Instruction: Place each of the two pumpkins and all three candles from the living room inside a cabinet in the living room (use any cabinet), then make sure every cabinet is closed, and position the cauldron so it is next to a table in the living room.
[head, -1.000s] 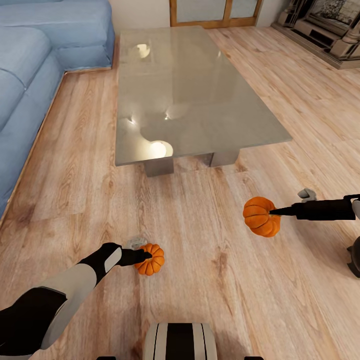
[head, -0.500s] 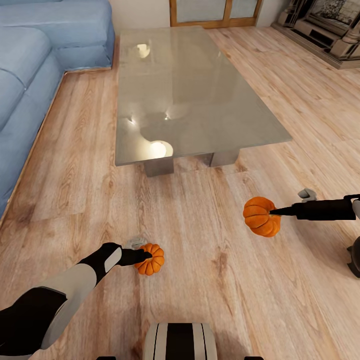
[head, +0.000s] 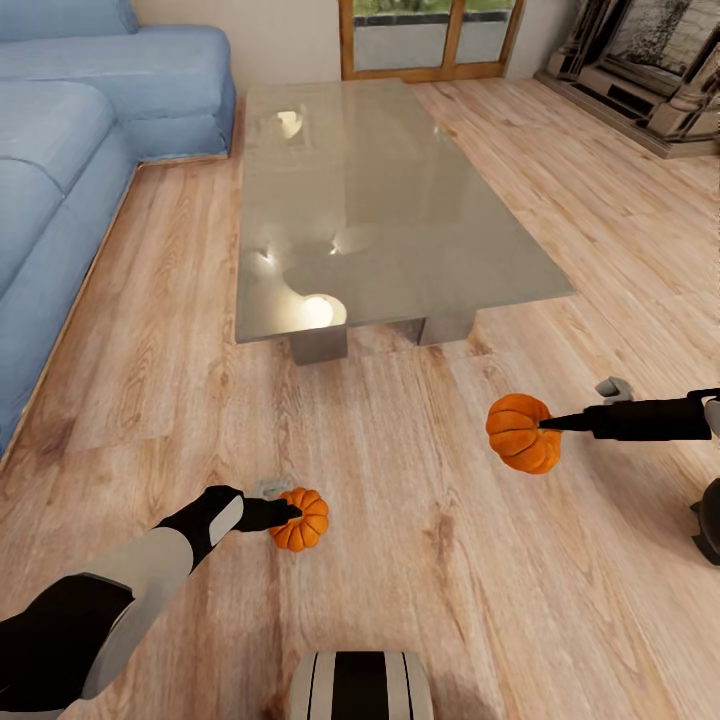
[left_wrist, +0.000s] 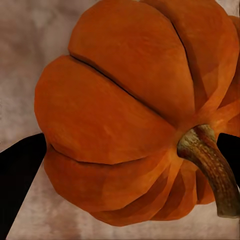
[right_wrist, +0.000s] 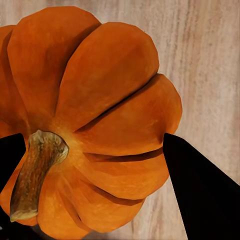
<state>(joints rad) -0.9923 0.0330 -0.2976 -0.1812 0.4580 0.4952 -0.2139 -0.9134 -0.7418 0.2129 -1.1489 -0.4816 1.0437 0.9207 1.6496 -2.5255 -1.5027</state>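
The left gripper (head: 285, 516) and right gripper (head: 548, 424) each clamp 1 of the 2 pumpkins (head: 300, 518) (head: 522, 432), lifted for carrying to a cabinet.

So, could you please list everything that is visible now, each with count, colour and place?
pumpkins: 2, orange; one in the left gripper, one in the right gripper
coffee table: 1, glass top, grey legs; ahead, centre
sofa: 1, blue; far left
floor: light wood
glazed door: wood frame; behind the table
fireplace: dark; top right
left gripper: black, shut on a pumpkin
right gripper: black, shut on a pumpkin
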